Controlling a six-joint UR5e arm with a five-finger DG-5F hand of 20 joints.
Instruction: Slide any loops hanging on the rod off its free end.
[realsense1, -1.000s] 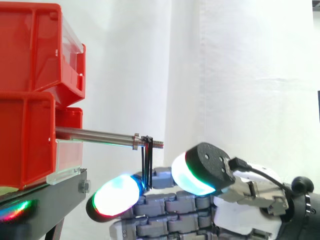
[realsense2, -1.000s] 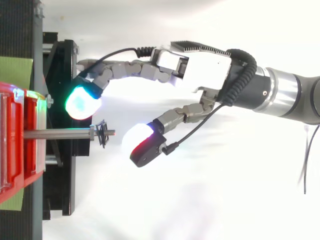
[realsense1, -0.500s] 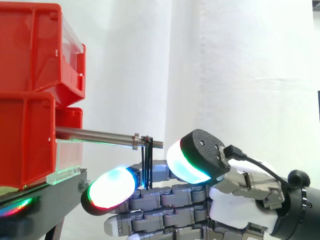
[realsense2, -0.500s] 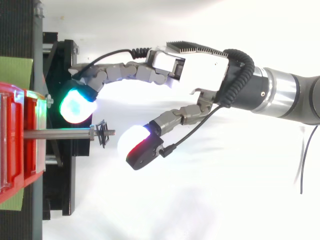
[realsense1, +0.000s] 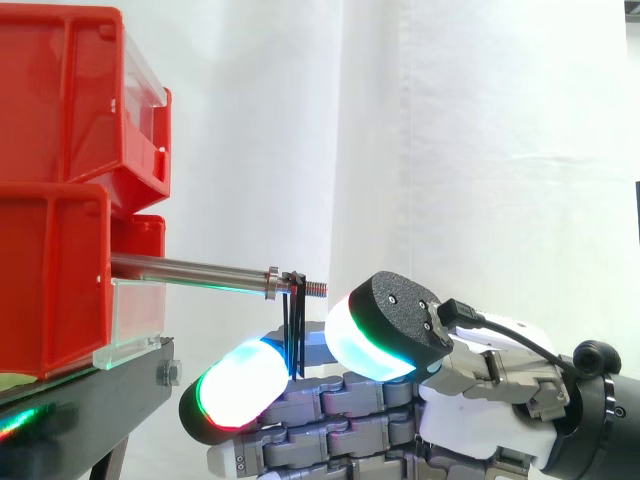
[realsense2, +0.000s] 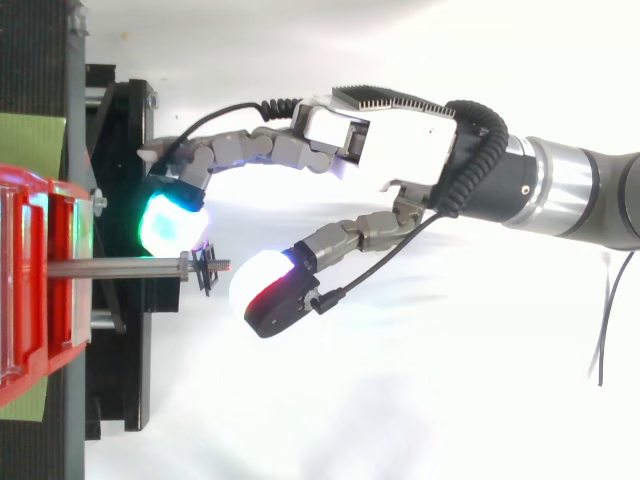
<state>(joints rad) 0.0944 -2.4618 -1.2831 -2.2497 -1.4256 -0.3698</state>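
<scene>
A steel rod (realsense1: 190, 268) sticks out to the right from the red bins (realsense1: 60, 190), ending in a threaded tip (realsense1: 314, 289). Thin black loops (realsense1: 294, 322) hang from it just behind the tip, also seen as loops (realsense2: 205, 269) from above. My hand (realsense2: 400, 140) reaches in from the right, a little lower than the rod. One glowing fingertip (realsense2: 172, 222) sits beside the loops on the far side of the rod. The thumb pad (realsense2: 265, 290) lies just past the rod's tip. Small gaps separate both pads from the loops, and the hand is open.
The red bins are stacked on a black stand (realsense1: 90, 400) whose edge lies under the rod. A white curtain (realsense1: 480, 150) hangs behind. Open space lies to the right of the rod's tip, apart from my arm (realsense2: 580, 195).
The fingertip on the far side has swung in closer to the rod and loops. The thumb pad has crept left toward the rod's tip. The loops have not moved.
</scene>
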